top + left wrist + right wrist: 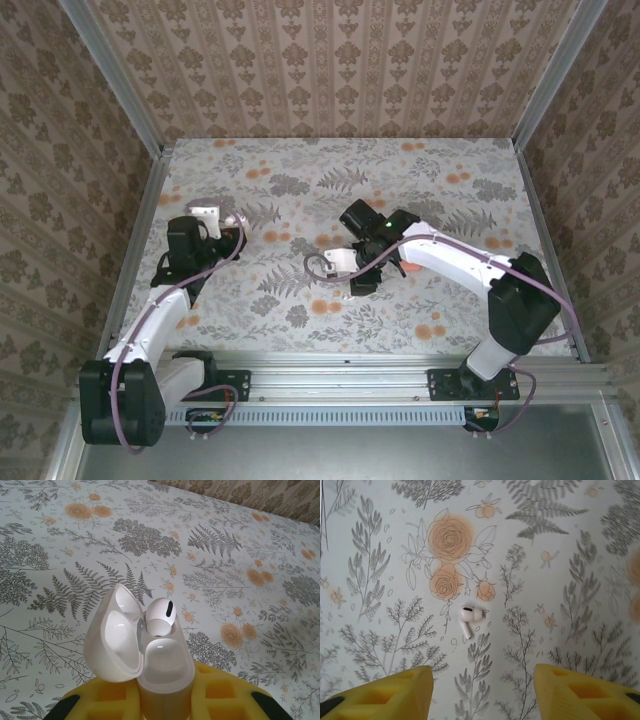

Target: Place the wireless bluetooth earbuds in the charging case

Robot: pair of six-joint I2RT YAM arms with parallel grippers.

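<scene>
My left gripper (165, 707) is shut on the white charging case (165, 667), with its yellow pads (222, 695) on either side of the case body. The case stands upright above the table, and its lid (112, 645) is swung open to the left. One white earbud (160, 617) sits in the far slot of the case. A second white earbud (470, 616) lies on the flowered tablecloth, stem pointing toward me. My right gripper (482, 695) hangs above and just short of it, open, with yellow fingertips (385, 695) wide apart and nothing between them.
The flowered tablecloth (300, 300) covers the whole table. An aluminium frame (140, 130) and patterned walls close it in on three sides. The left arm (165, 300) reaches along the left side, and the right arm (450, 255) bends in toward the middle.
</scene>
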